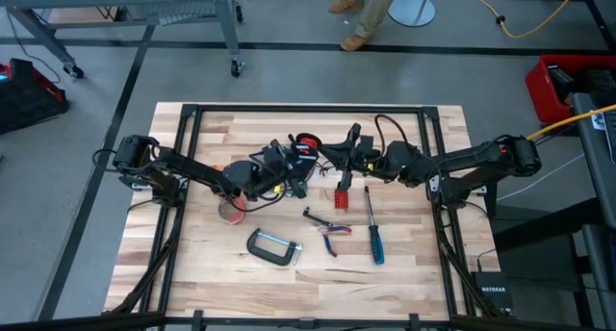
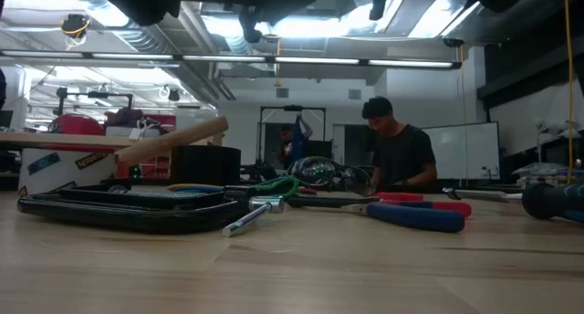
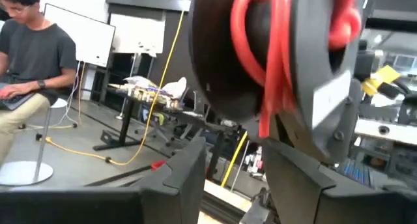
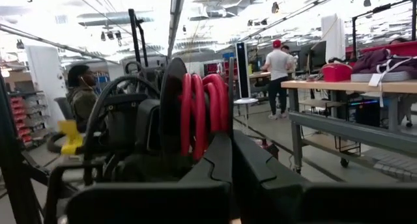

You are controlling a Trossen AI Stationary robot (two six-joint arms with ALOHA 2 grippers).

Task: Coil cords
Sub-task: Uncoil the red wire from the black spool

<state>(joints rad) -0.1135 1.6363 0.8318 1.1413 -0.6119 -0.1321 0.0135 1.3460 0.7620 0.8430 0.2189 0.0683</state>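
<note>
Mid-winding, the left gripper (image 3: 228,178) stands open beside the red cord (image 3: 277,48) spool, which the closed right gripper holds by its edge; next, the left gripper must close.

red cord (image 4: 199,113) on black spool (image 3: 225,61), blue-handled screwdriver (image 1: 375,242), red-and-blue pliers (image 2: 415,214)

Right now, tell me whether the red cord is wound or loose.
Wound: the red cord loops several times around a dark spool, in both wrist views.
</note>
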